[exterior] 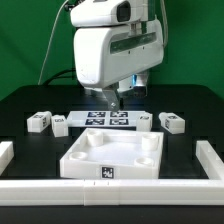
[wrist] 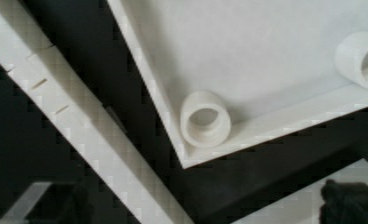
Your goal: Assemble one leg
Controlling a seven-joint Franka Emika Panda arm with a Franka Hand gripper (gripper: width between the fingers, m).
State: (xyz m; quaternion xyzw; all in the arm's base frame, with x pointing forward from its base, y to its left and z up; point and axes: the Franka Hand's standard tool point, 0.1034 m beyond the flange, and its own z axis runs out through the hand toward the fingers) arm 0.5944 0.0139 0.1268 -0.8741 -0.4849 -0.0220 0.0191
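Two small white legs lie left of the marker board (exterior: 105, 119), one (exterior: 39, 121) further out and one (exterior: 60, 124) closer in. Two more lie to its right, one (exterior: 143, 121) close and one (exterior: 172, 121) further out. My gripper (exterior: 113, 100) hangs over the large white panel (exterior: 110, 158), in front of the marker board, clear of every leg. In the wrist view my gripper (wrist: 202, 208) shows only as dark fingertips (wrist: 350, 200) set wide apart with nothing between them. That view looks down on the panel (wrist: 252, 60) and a round corner socket (wrist: 206, 118). No leg shows there.
Low white rails border the table at the exterior view's left (exterior: 5, 152), right (exterior: 210, 160) and front (exterior: 110, 190). A white rail (wrist: 74, 130) runs slantwise past the panel's corner in the wrist view. A second socket (wrist: 362, 55) shows at that view's edge.
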